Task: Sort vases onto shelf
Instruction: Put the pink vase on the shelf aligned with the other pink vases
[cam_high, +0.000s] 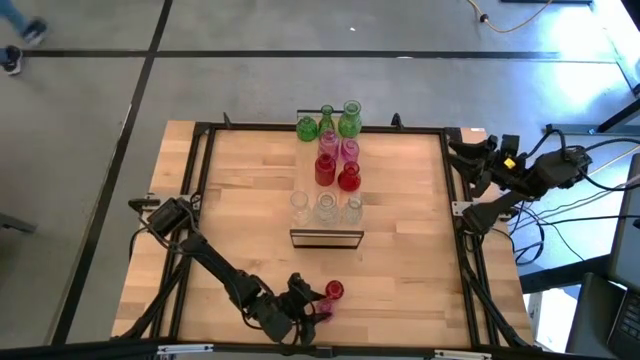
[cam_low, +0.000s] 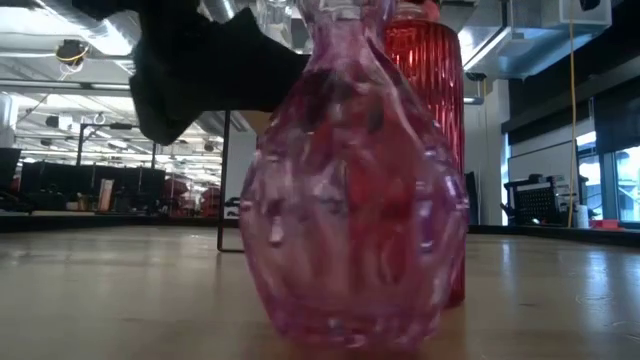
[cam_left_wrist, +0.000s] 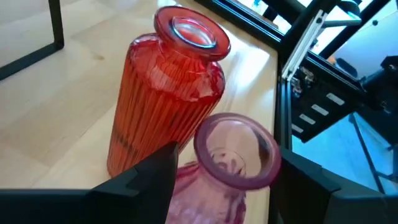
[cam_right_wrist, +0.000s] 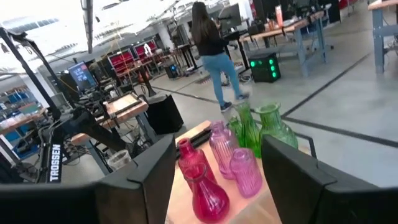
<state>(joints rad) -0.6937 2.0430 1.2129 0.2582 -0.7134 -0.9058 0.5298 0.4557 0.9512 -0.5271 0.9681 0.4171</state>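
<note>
Left wrist view shows the left gripper (cam_left_wrist: 227, 180) part open, one finger on each side of the pink vase (cam_left_wrist: 236, 152); whether either finger touches the glass cannot be told. This vase stands upright on the worktop (cam_high: 400, 265) near its front edge, with a red ribbed vase (cam_left_wrist: 165, 99) just beside it. The shelf (cam_high: 326, 237) sits mid-worktop, well apart from them, carrying the other vases (cam_high: 327, 165) in rows. The right gripper (cam_right_wrist: 214, 180) waits by the worktop's right edge, fingers apart, holding nothing.
</note>
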